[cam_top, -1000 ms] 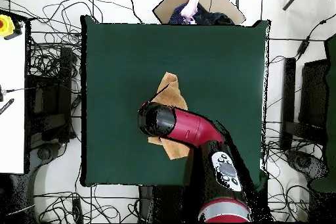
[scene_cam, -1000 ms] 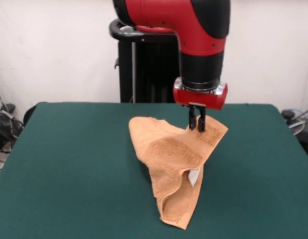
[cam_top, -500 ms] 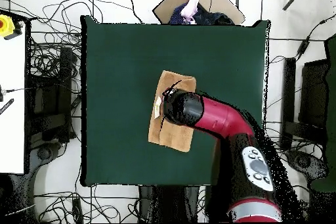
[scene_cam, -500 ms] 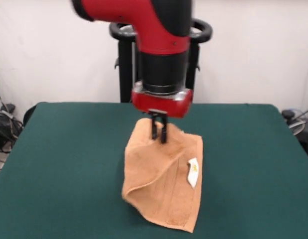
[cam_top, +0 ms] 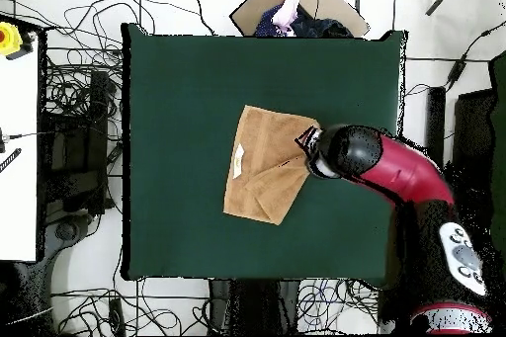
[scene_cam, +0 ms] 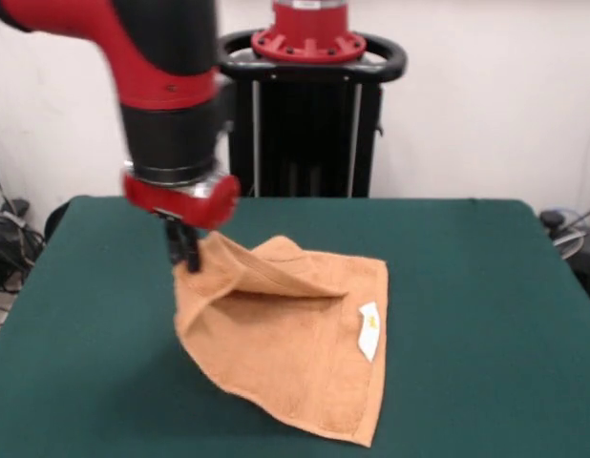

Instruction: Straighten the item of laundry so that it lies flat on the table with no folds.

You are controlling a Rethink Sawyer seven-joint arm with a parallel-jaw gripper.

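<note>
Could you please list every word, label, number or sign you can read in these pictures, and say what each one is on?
No text can be read in either view.
White tag on the towel: yellowish marks, too small and blurred to read.
Arm panel near the base: small round buttons, no readable marking.
Claw and table: nothing written.
</note>
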